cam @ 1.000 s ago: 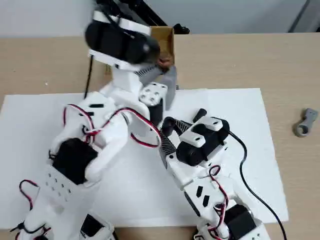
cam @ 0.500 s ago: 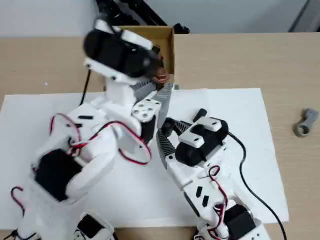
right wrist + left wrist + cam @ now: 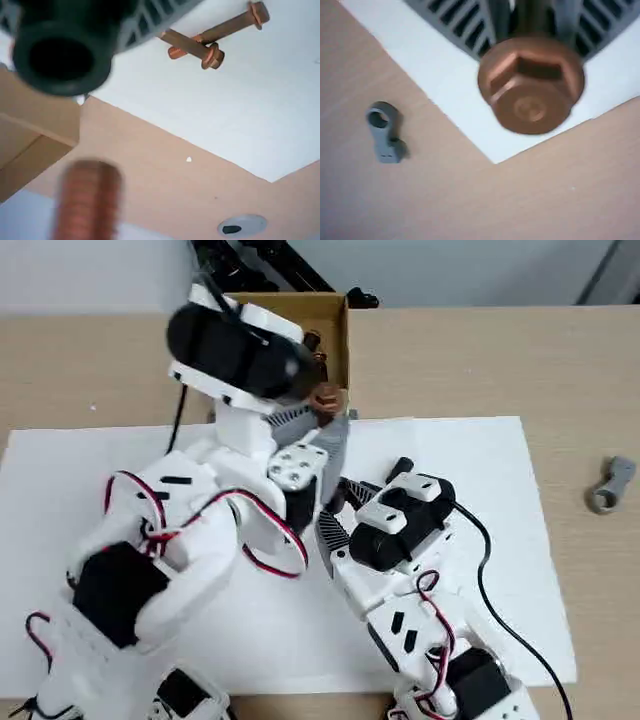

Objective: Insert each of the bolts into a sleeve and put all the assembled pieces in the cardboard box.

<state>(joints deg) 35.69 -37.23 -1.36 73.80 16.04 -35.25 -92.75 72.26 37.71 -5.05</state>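
A copper bolt is being pinched by the left gripper, with the grey ribbed fingers being pressed onto its shank just behind the hexagonal head. The bolt is being held in the air, clear of the surface beneath. Just beyond this gripper the cardboard box is being passed at its near corner, the bolt head being kept just outside the box wall. Close beside the left gripper, on the side towards the arm bases, the right gripper is being held shut around a black sleeve, whose open bore is being turned towards the wrist camera. The bolt's threaded end is being kept near that sleeve but apart from it, not inside it. Under both grippers a white sheet is being used as the work surface. On it, a little way from the right gripper, two loose bolts are lying crossed and touching. Well apart from both grippers, off the sheet's edge, a small grey link-shaped part is resting on the bare wooden table.
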